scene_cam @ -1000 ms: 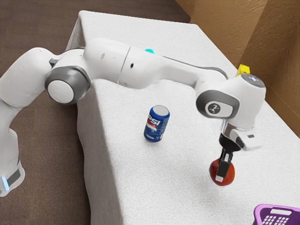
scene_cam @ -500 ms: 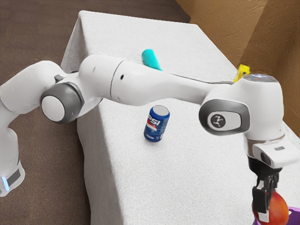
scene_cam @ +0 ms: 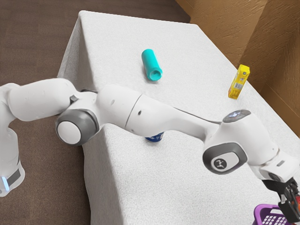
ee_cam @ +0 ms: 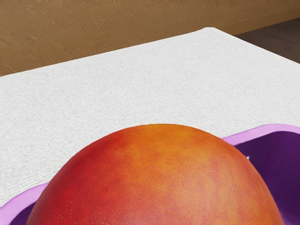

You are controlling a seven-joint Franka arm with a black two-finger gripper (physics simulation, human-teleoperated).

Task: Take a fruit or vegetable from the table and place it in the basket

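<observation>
One piece of fruit [ee_cam: 164, 183] is in play, red fading to orange, and the gripper [scene_cam: 290, 205] is closed on it, so it's being held up off the table [scene_cam: 187, 42]. In the exterior view that's all happening at the lower right, with just a bit of red peeking out next to the black fingers [scene_cam: 287, 208]. Wrist view has the fruit huge and right under the hand, with the purple basket [scene_cam: 269, 206] beyond it and its rim sticking out on both sides. So it's over or right by the basket, can't really tell if any of it has dipped below the rim

Rest of the scene: white cloth on the table, and a blue can [scene_cam: 154, 138] mostly hidden behind the arm [scene_cam: 161, 115], only the bottom part poking out. There's a teal bottle [scene_cam: 151, 63] lying on its side farther up the table, and a yellow box [scene_cam: 239, 82] over near the edge by the brown wall [scene_cam: 234, 33]. Dark floor [scene_cam: 37, 47] along the exterior view's left
</observation>
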